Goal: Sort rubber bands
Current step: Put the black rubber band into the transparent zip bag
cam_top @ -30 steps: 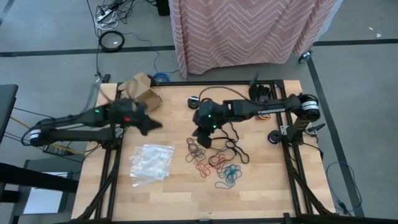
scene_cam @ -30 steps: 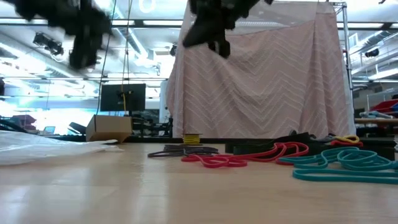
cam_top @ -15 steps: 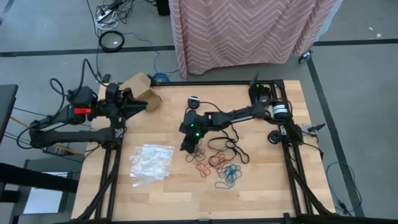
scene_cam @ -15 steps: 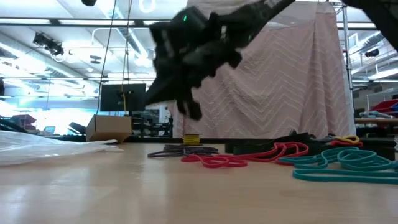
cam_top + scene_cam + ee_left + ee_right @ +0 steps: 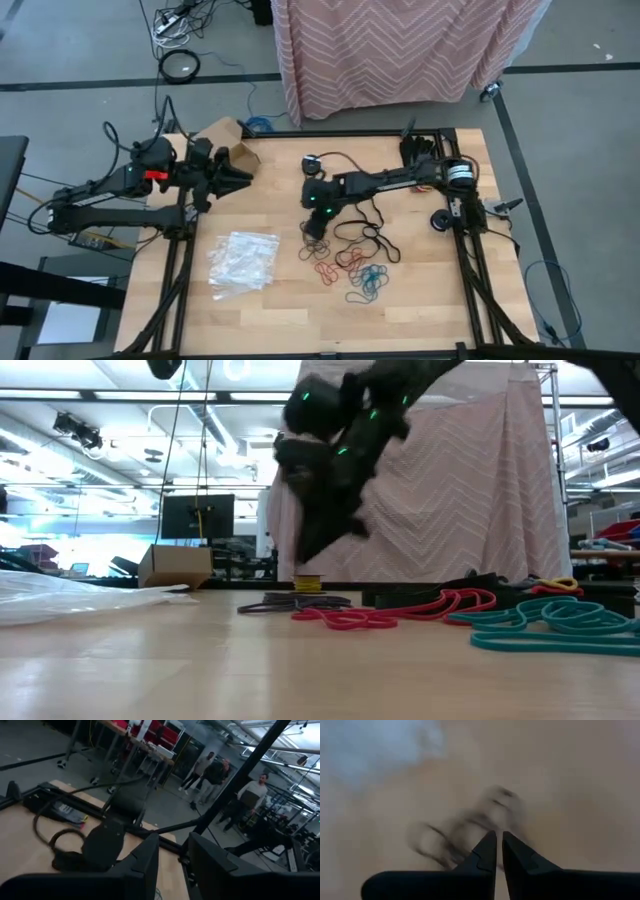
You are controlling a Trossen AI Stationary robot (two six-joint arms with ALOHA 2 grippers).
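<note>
Right hand (image 5: pixel 314 228) nearly closed, empty, above brown bands (image 5: pixel 314 241); next: open, descend, pinch one; left hand (image 5: pixel 238 174) part-open, idle

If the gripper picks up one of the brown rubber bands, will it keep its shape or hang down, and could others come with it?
It will probably hang limp: the brown bands lie flat as thin, uneven loops. Others may well come along, because the loops overlap in one pile. It looks very light, so the right gripper, nearly shut just above the pile, may also drag it sideways.
</note>
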